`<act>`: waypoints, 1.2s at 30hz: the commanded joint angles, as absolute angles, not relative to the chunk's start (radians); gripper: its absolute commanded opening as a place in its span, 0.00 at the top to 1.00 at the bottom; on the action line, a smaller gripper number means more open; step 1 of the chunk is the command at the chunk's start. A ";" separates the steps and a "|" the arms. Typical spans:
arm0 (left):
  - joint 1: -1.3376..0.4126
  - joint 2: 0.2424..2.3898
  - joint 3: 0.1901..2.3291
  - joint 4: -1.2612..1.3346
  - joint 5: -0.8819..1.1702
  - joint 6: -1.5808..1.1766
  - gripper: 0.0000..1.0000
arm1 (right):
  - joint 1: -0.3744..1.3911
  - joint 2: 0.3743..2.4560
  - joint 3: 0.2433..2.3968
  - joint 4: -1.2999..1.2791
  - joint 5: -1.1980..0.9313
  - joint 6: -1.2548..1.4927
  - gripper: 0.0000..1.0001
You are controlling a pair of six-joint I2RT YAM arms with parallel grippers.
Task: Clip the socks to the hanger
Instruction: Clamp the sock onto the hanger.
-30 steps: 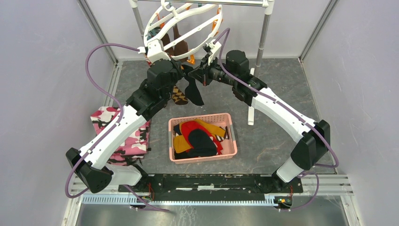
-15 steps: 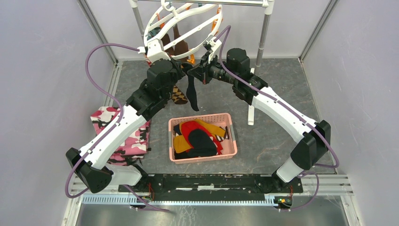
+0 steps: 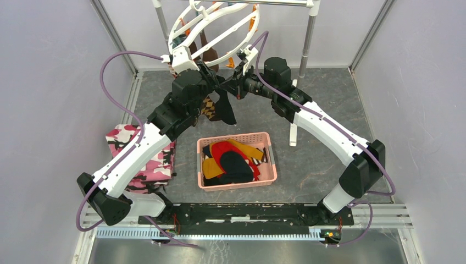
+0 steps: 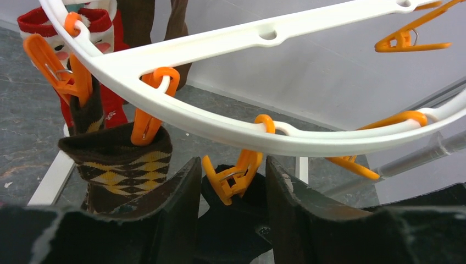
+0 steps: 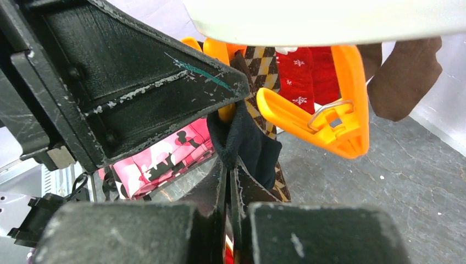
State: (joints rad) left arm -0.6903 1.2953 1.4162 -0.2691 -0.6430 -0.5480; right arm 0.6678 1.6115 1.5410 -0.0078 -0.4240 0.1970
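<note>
The white round hanger hangs from the rack, and its ring crosses the left wrist view. My left gripper stands open on either side of an orange clip, a gap showing at each finger. That clip bites the top of a black sock. My right gripper is shut on the same black sock, just below the ring. In the top view the sock dangles between both grippers. An argyle sock and a red sock hang clipped to its left. More socks lie in the pink basket.
A pink camouflage cloth lies on the floor at the left. The rack's metal pole stands behind my right arm. Empty orange clips dangle from the ring on the right. A brown sock hangs further back.
My left gripper has opened off the orange clip, which now grips the black sock. The hanger has swung slightly up and back. The right gripper stays shut on the sock.
</note>
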 commanded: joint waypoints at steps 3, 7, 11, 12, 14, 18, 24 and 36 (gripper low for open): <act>-0.688 1.260 1.420 -0.268 -0.627 -0.593 0.42 | 0.672 1.604 1.534 0.037 -0.441 0.203 0.91; -0.687 1.216 1.385 -0.270 -0.593 -0.595 0.38 | 0.672 1.589 1.509 0.040 -0.464 0.179 0.70; -0.687 1.133 1.305 -0.252 -0.527 -0.577 0.33 | 0.671 1.557 1.460 0.031 -0.479 0.127 0.46; -0.687 1.106 1.262 -0.229 -0.496 -0.560 0.30 | 0.672 1.547 1.440 0.028 -0.482 0.114 0.44; -0.687 1.027 1.192 -0.186 -0.424 -0.520 0.21 | 0.668 1.521 1.399 0.021 -0.490 0.074 0.37; -0.687 0.871 1.024 -0.075 -0.178 -0.400 0.07 | 0.653 1.449 1.309 0.004 -0.536 -0.055 0.31; -0.687 0.695 0.766 0.093 0.177 -0.314 0.04 | 0.599 1.307 1.176 -0.128 -0.659 -0.394 0.18; -0.691 0.755 0.405 0.374 0.443 -0.486 0.06 | 0.532 1.053 0.867 -0.393 -0.937 -0.921 0.02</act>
State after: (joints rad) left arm -0.6903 0.7071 0.3958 0.2600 0.3099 -0.4103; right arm 0.5419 1.1030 0.9360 -0.3183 -0.8551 -0.7227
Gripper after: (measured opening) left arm 0.955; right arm 0.978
